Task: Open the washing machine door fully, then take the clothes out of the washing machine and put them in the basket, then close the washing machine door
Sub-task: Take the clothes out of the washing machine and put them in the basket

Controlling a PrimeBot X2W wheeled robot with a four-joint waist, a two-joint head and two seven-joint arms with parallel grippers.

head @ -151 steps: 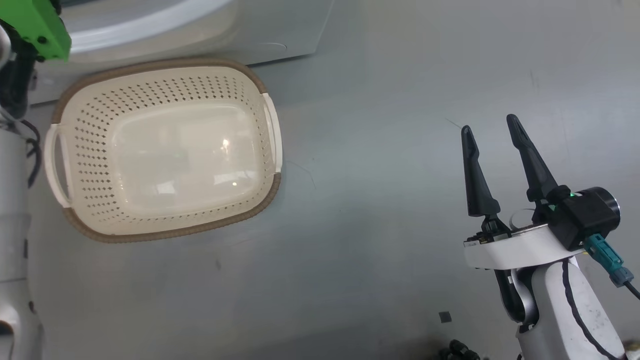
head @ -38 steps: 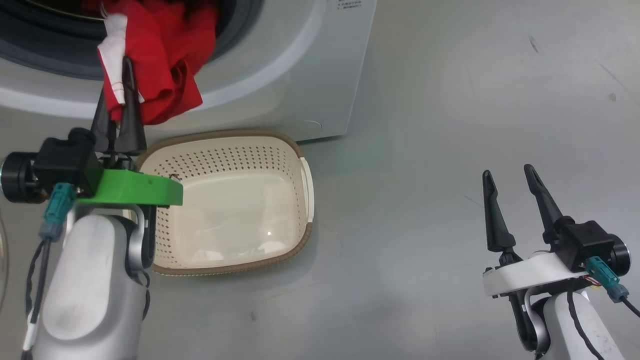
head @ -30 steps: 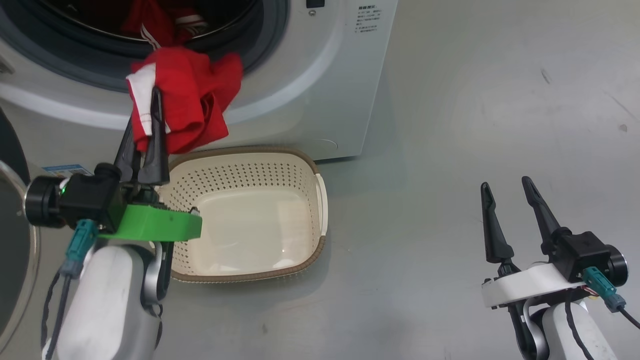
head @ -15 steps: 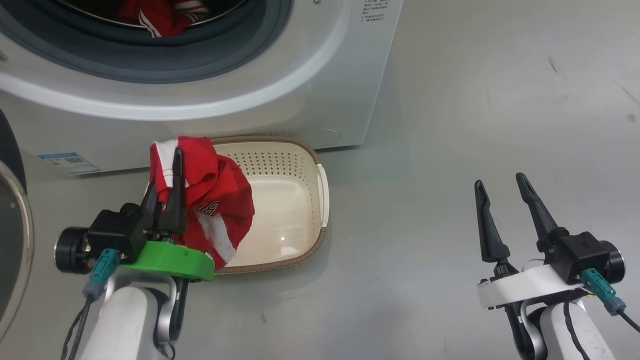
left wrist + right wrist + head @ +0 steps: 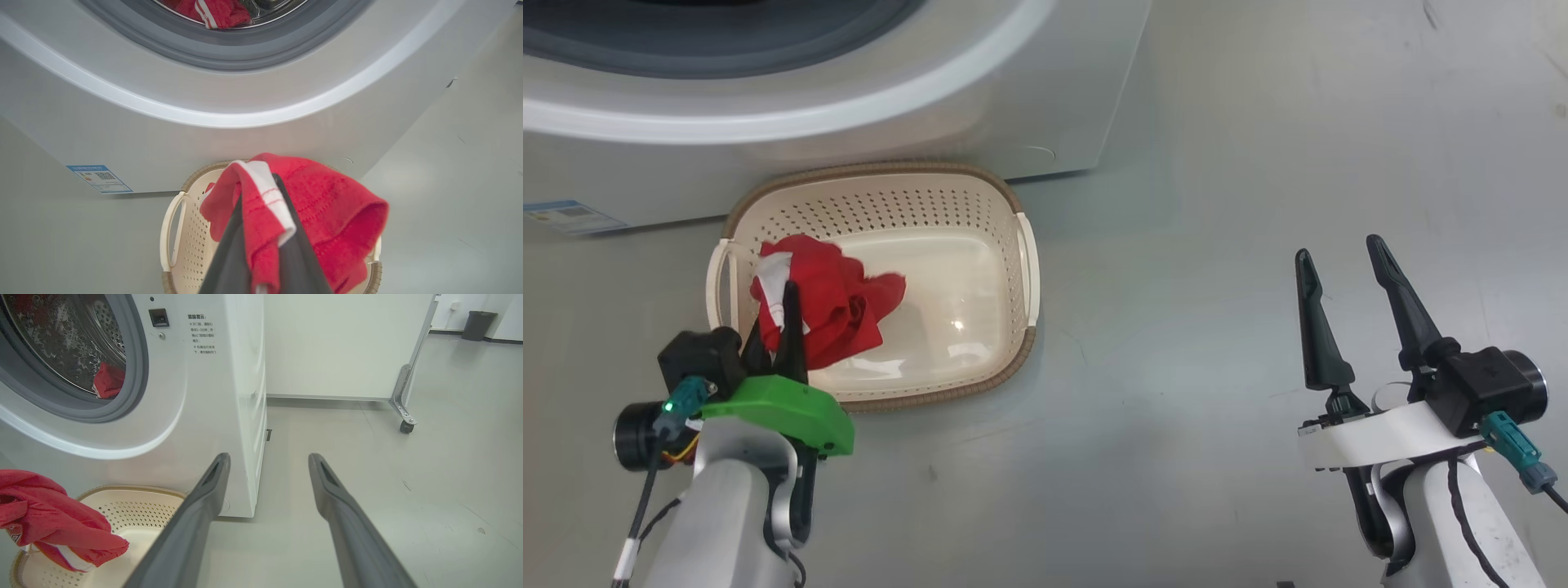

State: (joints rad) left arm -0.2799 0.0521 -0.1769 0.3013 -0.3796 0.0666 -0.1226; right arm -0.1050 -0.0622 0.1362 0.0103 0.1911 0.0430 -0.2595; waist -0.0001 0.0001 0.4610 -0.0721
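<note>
Broadly, the washing machine (image 5: pixel 849 106) fills the head view's top from nine to one o'clock. Its right front corner runs down to the floor (image 5: pixel 1258 204), which lies bare and grey from one round to six o'clock. In the right wrist view a white panel on a wheeled leg (image 5: pixel 402 404) stands at one o'clock, well apart from the machine, with a dark bin (image 5: pixel 480 324) far off at two. The drum mouth stands uncovered inside its grey seal (image 5: pixel 137 375), and a striped garment (image 5: pixel 216 10), red and white, lies at the drum's low edge.

The basket (image 5: pixel 866 175) sits on the floor just beside the machine's foot, at ten o'clock from the head view's centre. Its long side runs along the machine's front, and open floor lies past its three o'clock handle. The basket's three o'clock half is bare plastic. Over its nine o'clock half hangs the held garment (image 5: pixel 841 302), red with a white panel; whether its lowest fold touches the bottom cannot be told.

The left gripper (image 5: pixel 259 192) is clenched on that cloth, which drapes over both fingers. The right gripper (image 5: pixel 1338 247) waits at four o'clock with jaws spread wide and nothing between them, well apart from the basket. A blue sticker (image 5: pixel 564 216) marks the machine's front at nine o'clock.
</note>
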